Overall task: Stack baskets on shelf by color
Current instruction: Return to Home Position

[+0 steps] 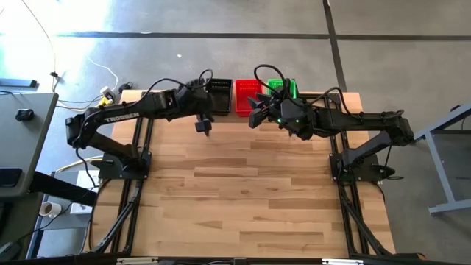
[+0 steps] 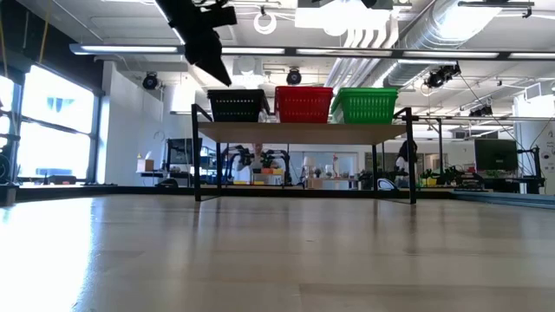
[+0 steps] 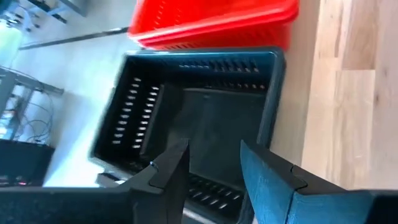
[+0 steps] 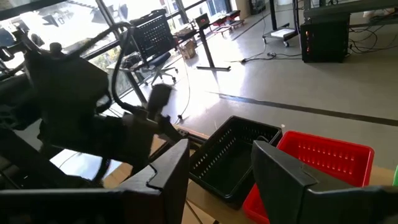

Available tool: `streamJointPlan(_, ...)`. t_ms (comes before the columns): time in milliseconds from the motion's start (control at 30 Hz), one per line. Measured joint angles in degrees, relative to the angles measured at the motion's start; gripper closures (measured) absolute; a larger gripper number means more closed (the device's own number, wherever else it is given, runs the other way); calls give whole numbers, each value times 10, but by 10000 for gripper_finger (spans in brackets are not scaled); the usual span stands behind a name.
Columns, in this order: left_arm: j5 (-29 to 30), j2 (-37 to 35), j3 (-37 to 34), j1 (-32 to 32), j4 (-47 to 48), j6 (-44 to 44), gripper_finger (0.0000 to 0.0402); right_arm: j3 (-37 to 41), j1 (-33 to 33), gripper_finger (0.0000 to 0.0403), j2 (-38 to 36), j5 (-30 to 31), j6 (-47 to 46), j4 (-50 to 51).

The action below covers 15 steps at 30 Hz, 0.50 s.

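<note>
Low view: black plastic lattice baskets (image 2: 237,106), red baskets (image 2: 303,104) & green baskets (image 2: 366,106) sit side by side on light-wood shelf (image 2: 303,132) w/ thin black legs. Left gripper (image 3: 214,152) hovers near the black ones, jaws spread, empty; right gripper (image 4: 221,149) near red, jaws spread too. Baskets prob. light, stiff, slightly slick: pinch a rim wall.

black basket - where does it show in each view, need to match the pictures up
High view: black basket at top middle, leftmost of the three colours.
Low view: black basket on the left end of the shelf.
Left wrist view: black basket fills the middle.
Right wrist view: black basket at lower middle.
Shared landmark: the red basket beside it.
</note>
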<state>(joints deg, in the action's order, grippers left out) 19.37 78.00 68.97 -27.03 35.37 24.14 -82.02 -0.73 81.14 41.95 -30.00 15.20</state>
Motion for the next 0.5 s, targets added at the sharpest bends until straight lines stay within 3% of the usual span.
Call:
streamJointPlan(267,0,-52,55,15,53,-22,268,0,0,245,0,-3,10,0)
streamJointPlan(500,-134,-129,62,26,80,-124,268,0,0,245,-7,-30,105,13)
